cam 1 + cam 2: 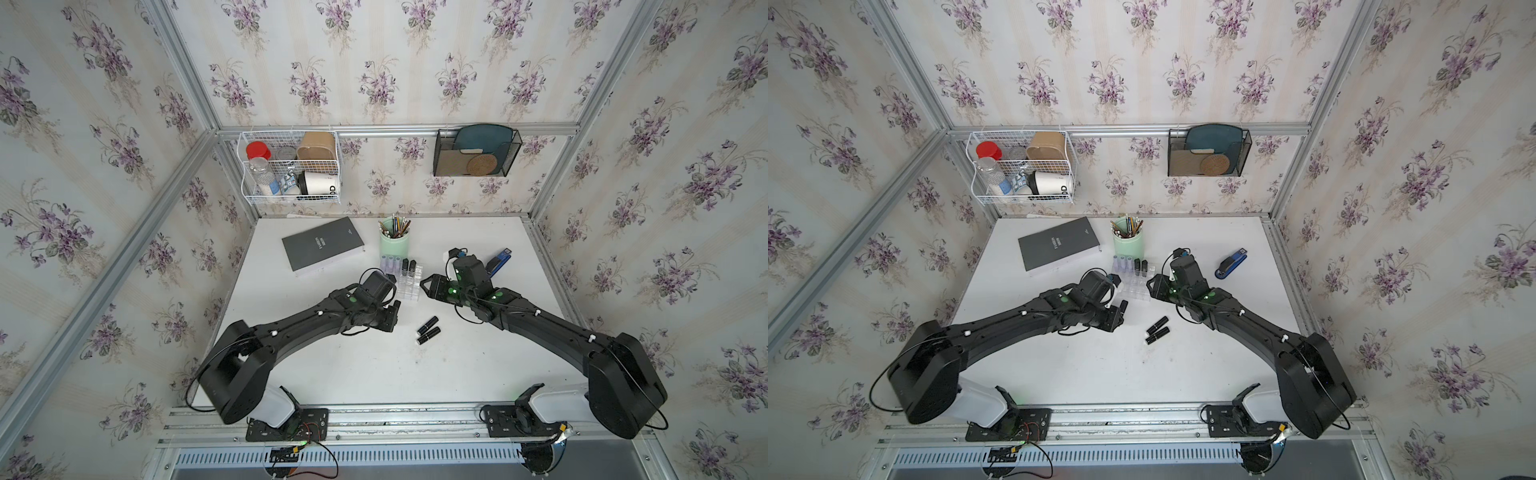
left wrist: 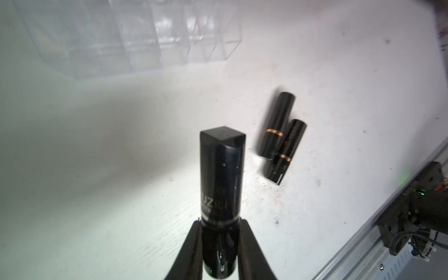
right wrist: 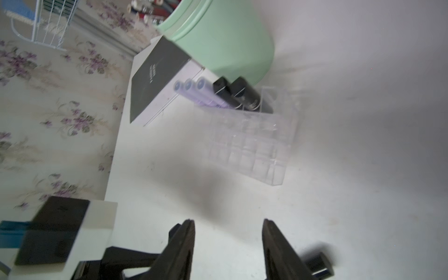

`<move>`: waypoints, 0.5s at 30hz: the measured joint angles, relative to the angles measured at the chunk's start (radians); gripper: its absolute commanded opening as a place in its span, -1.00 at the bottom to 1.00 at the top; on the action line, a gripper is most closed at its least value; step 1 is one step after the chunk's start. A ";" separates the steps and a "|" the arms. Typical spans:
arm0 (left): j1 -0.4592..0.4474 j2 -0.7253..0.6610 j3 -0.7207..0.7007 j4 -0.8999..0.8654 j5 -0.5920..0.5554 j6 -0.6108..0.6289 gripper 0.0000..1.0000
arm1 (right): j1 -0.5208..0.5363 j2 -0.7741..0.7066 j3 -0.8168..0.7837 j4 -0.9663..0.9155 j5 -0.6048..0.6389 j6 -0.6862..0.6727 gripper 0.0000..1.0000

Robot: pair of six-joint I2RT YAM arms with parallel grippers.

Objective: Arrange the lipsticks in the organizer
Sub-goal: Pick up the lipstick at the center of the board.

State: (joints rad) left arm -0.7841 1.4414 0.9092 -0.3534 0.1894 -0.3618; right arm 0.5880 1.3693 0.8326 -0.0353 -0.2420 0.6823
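— Two lipsticks [image 1: 428, 329] lie loose on your desk [image 1: 332, 365] in a top view?
— Yes. Left wrist: your left gripper [image 2: 219, 225] clamps a third lipstick [image 2: 221, 174], long axis aimed toward the organizer [image 2: 145, 36]. Right wrist: right gripper [image 3: 229, 225] apart, empty.

Held lipstick [image 2: 220, 181] black; loose pair [image 2: 276, 123] black, gold-banded; racked three [image 3: 203, 95] lilac. Organizer [image 3: 254, 145] clear, cup [image 3: 225, 43] mint, book [image 1: 322, 245] grey, wallpaper [image 1: 104, 54] purple floral.
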 measured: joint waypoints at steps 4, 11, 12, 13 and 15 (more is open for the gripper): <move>-0.001 -0.127 -0.142 0.210 0.017 0.063 -0.77 | 0.002 -0.023 0.027 -0.002 -0.171 0.023 0.05; 0.000 -0.182 -0.192 0.438 0.045 0.117 -0.81 | 0.044 -0.007 0.091 -0.040 -0.281 -0.011 -0.10; 0.000 -0.182 -0.192 0.453 0.049 0.117 -0.81 | 0.052 0.000 0.093 -0.045 -0.286 -0.013 -0.13; 0.000 -0.183 -0.192 0.462 0.054 0.121 -0.82 | 0.060 0.007 0.097 -0.049 -0.289 -0.017 -0.16; -0.001 -0.186 -0.192 0.474 0.060 0.123 -0.82 | 0.067 0.018 0.106 -0.052 -0.294 -0.025 -0.26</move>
State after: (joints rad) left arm -0.7849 1.2552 0.7174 0.1207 0.2493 -0.2390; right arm 0.6552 1.3876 0.9382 -0.0875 -0.5365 0.6575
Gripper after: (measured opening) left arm 0.249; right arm 0.407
